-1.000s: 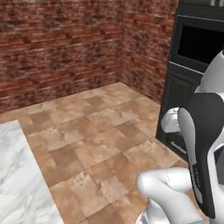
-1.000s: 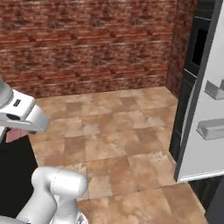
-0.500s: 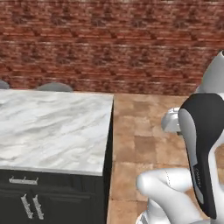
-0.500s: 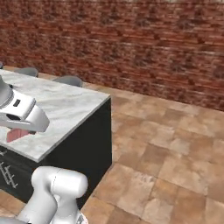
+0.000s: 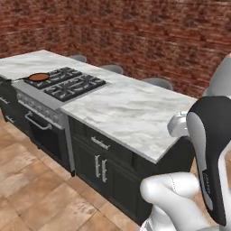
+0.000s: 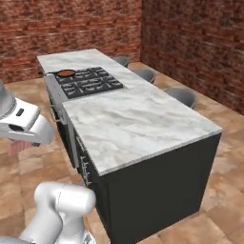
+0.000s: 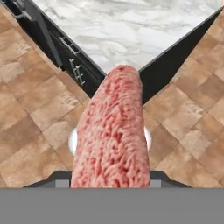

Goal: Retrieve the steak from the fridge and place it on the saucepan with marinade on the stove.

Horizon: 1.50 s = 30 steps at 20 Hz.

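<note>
Steak (image 7: 111, 131) sits squeezed in my jaws, sticking out toward twelve o'clock in my hand view, with the brown floor (image 7: 30, 127) under it. From the left base view, the saucepan (image 5: 38, 77) with orange marinade (image 5: 39, 76) waits on the stove (image 5: 67, 83) at ten o'clock, well apart from me.

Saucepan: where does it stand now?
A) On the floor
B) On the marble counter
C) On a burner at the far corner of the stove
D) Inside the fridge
C: the saucepan with orange-brown marinade rests on the black grates at the stove's far corner.
</note>
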{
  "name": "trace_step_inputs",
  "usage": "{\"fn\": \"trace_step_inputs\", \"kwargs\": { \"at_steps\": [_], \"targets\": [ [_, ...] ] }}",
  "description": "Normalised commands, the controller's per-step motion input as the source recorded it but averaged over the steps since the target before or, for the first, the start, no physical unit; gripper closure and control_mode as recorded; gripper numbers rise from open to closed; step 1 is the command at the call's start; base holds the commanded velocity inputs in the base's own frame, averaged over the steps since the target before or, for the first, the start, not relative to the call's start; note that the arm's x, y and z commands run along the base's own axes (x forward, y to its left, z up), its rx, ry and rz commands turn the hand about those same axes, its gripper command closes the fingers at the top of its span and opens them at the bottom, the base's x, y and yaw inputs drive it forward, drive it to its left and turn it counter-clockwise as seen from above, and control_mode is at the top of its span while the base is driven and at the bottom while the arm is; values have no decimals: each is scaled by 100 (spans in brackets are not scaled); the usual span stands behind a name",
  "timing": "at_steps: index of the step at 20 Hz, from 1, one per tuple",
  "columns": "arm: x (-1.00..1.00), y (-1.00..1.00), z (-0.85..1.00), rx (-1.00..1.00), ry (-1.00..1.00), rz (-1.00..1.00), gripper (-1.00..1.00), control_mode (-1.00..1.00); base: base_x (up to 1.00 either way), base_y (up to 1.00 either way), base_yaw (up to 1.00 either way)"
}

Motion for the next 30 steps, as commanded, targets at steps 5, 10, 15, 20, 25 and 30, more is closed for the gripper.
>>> {"fn": "trace_step_inputs", "kwargs": {
  "at_steps": [5,10,15,20,25,30],
  "targets": [
    [0,0,0,0,0,0,100,100,52,100,27],
    [0,0,0,0,0,0,100,100,89,100,0],
    [0,0,0,0,0,0,100,100,64,100,-3],
    [0,0,0,0,0,0,100,100,60,100,-16],
    [0,0,0,0,0,0,100,100,23,100,-31],
    [0,0,0,0,0,0,100,100,0,100,-47]
  ]
}}
